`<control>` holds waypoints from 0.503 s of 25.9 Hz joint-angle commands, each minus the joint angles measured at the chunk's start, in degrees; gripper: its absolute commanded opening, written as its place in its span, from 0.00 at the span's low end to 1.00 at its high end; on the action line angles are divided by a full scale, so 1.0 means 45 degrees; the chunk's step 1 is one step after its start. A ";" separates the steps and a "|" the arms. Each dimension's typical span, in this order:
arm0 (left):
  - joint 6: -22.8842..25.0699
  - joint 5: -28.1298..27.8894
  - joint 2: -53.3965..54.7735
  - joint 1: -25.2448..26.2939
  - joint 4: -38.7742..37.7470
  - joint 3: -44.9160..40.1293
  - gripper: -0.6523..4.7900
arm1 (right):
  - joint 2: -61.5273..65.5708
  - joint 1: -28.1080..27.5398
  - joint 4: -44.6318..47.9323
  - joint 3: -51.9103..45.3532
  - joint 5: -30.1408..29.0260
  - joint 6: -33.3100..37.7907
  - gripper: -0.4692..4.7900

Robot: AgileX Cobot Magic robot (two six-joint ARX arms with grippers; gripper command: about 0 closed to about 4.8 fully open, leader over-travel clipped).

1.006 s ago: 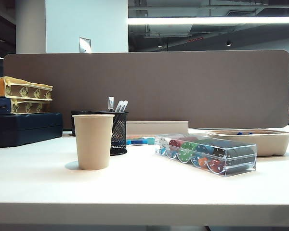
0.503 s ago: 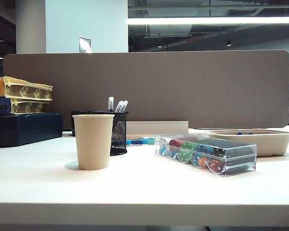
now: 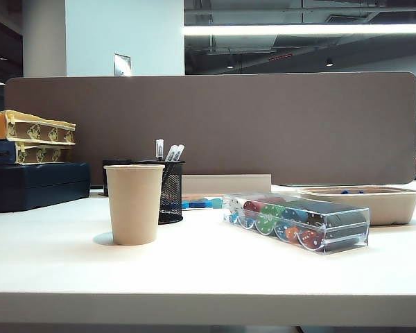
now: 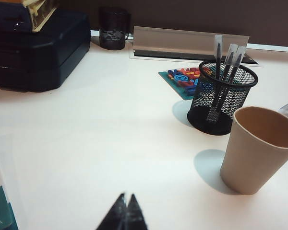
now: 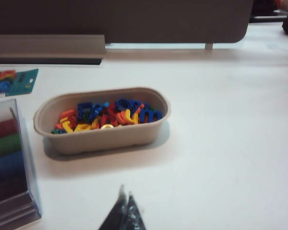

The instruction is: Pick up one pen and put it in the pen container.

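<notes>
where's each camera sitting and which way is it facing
Exterior: low at the table edge, facing the partition; shows paper cup, pen container, chip case; no arm visible.
Left wrist: above the table, looking down at pen container and paper cup; shut left pincer shows.
Right wrist: angled down at the letter tray; shut right pincer shows.
Shared: exterior and left wrist both see cup and container.

No visible change since before.

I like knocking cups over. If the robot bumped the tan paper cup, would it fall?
Probably, quite easily. The paper cup looks empty inside, so likely light. It is tall with a base narrower than its rim, so a nudge near the top would likely tip it.
</notes>
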 commanded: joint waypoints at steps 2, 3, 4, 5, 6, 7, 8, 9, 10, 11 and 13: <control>0.0185 -0.0029 0.0005 0.0010 0.0165 0.0058 0.11 | 0.0000 -0.0019 0.0714 0.0024 0.0058 -0.0340 0.08; 0.0185 -0.0029 0.0005 0.0010 0.0165 0.0058 0.11 | 0.0000 -0.0019 0.0811 0.0024 0.0058 -0.0335 0.08; 0.0185 -0.0029 0.0005 0.0010 0.0170 0.0058 0.11 | -0.0005 -0.0015 0.0952 0.0024 0.0053 -0.0335 0.08; 0.0185 -0.0029 0.0005 0.0010 0.0170 0.0058 0.11 | -0.0005 -0.0015 0.0996 0.0024 0.0053 -0.0335 0.08; 0.0185 -0.0029 0.0005 0.0010 0.0175 0.0058 0.11 | -0.0005 -0.0015 0.1005 0.0024 0.0044 -0.0321 0.08; 0.0180 -0.0029 0.0005 0.0010 0.0175 0.0058 0.11 | -0.0005 -0.0015 0.0996 0.0029 -0.0010 -0.0282 0.09; 0.0180 -0.0029 0.0005 0.0010 0.0175 0.0058 0.11 | -0.0005 -0.0010 0.0962 0.0049 -0.0083 -0.0233 0.09; 0.0175 -0.0024 0.0005 0.0010 0.0170 0.0058 0.11 | -0.0005 -0.0005 0.0933 0.0068 -0.0141 -0.0044 0.09; 0.0146 -0.0019 0.0005 0.0010 0.0160 0.0058 0.11 | -0.0005 -0.0005 0.0952 0.0073 -0.0146 0.0029 0.09; 0.0117 0.0010 0.0005 0.0005 0.0155 0.0058 0.11 | -0.0005 -0.0005 0.0947 0.0078 -0.0136 0.0029 0.09; 0.0092 0.0117 0.0005 0.0005 0.0165 0.0058 0.11 | -0.0005 -0.0010 0.0889 0.0078 -0.0136 0.0019 0.09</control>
